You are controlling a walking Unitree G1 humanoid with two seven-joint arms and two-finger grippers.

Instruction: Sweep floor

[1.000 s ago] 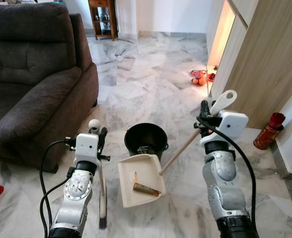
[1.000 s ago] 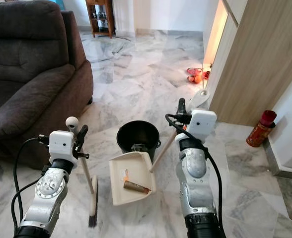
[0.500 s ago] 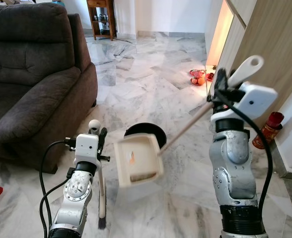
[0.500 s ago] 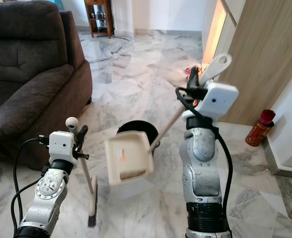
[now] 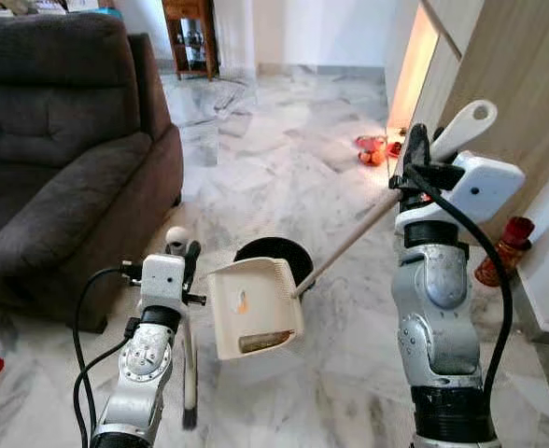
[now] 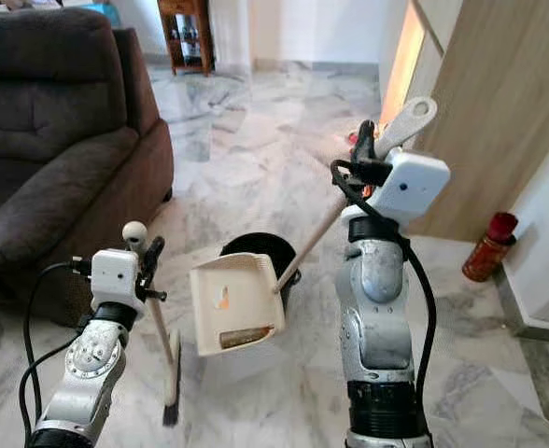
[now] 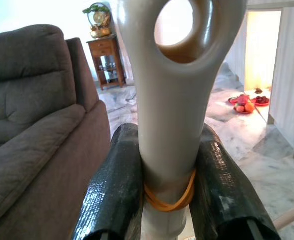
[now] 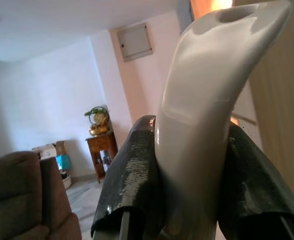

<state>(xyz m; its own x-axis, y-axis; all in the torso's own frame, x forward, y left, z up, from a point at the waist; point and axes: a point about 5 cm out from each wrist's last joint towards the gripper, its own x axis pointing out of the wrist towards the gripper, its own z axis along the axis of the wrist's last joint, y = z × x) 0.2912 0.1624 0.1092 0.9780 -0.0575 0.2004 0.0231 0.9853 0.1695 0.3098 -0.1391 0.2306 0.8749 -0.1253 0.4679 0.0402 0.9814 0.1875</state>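
My right gripper (image 5: 415, 154) is shut on the long handle (image 5: 349, 241) of a cream dustpan (image 5: 254, 308). The pan hangs steeply tilted in the air, just in front of a black bucket (image 5: 276, 254) on the floor. A brown piece of litter (image 5: 263, 341) lies at the pan's lower edge, and an orange scrap (image 5: 242, 303) sits higher up. My left gripper (image 5: 185, 259) is shut on the upright handle of a small broom (image 5: 190, 411), whose bristles rest on the floor. In the left wrist view the fingers (image 7: 112, 190) clamp the beige handle at an orange rubber band.
A dark brown sofa (image 5: 60, 168) fills the left side. A wooden cabinet (image 5: 508, 112) stands on the right, with a red bottle (image 5: 503, 252) at its foot and red plates of fruit (image 5: 373, 149) beyond. Open marble floor stretches ahead toward a wooden side table (image 5: 192, 33).
My right arm lifted the dustpan off the floor and tipped it up by the bucket; the litter slid to its lower edge. The left arm and broom stayed put.
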